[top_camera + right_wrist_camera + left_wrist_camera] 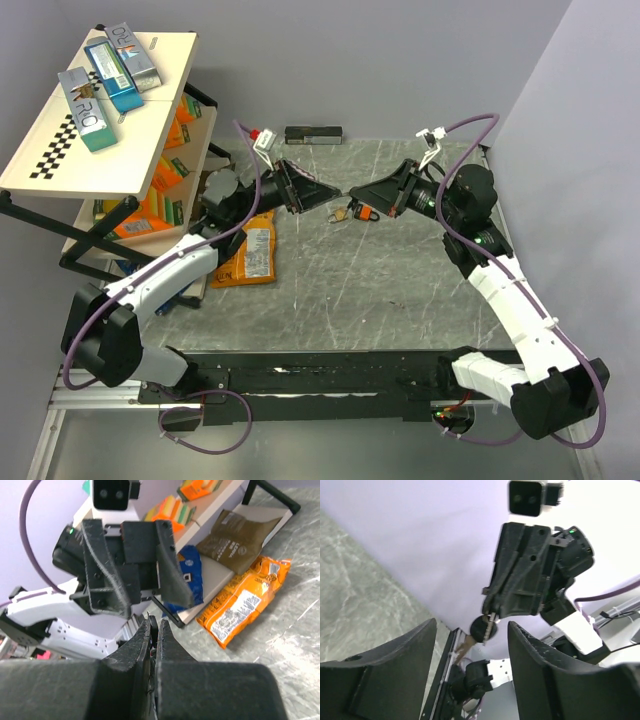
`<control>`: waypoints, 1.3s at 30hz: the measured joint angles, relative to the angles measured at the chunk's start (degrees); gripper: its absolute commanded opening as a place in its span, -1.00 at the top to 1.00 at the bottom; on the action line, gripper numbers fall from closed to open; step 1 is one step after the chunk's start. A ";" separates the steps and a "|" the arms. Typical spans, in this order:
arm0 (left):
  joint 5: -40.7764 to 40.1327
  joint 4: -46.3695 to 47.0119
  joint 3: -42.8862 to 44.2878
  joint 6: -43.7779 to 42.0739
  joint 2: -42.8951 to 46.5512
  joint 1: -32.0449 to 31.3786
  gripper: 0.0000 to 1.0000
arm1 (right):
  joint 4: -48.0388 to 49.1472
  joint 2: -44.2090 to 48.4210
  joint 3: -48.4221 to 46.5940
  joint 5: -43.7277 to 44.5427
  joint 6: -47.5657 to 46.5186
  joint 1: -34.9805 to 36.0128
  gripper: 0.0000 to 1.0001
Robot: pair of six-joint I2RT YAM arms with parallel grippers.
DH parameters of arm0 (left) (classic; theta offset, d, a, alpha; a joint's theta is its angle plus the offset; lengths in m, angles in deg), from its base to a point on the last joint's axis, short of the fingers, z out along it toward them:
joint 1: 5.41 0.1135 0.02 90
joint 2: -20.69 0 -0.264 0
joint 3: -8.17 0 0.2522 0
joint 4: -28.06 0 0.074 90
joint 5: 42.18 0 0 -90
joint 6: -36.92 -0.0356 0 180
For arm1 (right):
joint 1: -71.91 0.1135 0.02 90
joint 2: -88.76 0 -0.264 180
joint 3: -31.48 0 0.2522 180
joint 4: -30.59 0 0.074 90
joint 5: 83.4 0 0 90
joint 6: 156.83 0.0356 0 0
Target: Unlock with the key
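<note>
My right gripper (155, 621) is shut on the key (484, 628), a small key with a round black head; its thin edge shows between the jaws (153, 625). In the left wrist view the key hangs from the right gripper's tips, just beyond my left fingers (420, 645). My left gripper (472, 626) is open and holds nothing; it faces the right gripper tip to tip above the table's middle back (325, 195). The right gripper (350, 193) nearly touches it. A small brass padlock (343, 213) and a small orange padlock (366, 213) lie on the table just below the tips.
A white shelf rack (100, 110) with boxes and snack packs stands at the left. An orange snack bag (250, 255) lies on the grey table (380, 300) beside it. A dark bar (314, 133) lies at the back edge, and a wall closes the right side.
</note>
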 measured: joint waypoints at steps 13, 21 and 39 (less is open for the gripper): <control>-1.36 3.48 -0.02 3.19 -0.63 -1.79 0.41 | 2.51 -0.09 1.16 2.58 2.43 0.00 1.00; -1.57 3.41 0.52 3.39 -1.86 -1.90 0.98 | 2.16 -0.48 1.16 2.82 2.10 0.00 1.00; 19.74 -28.13 18.67 -17.64 -7.06 2.93 0.98 | -24.39 -8.15 -14.86 -11.47 -16.65 -3.76 -0.22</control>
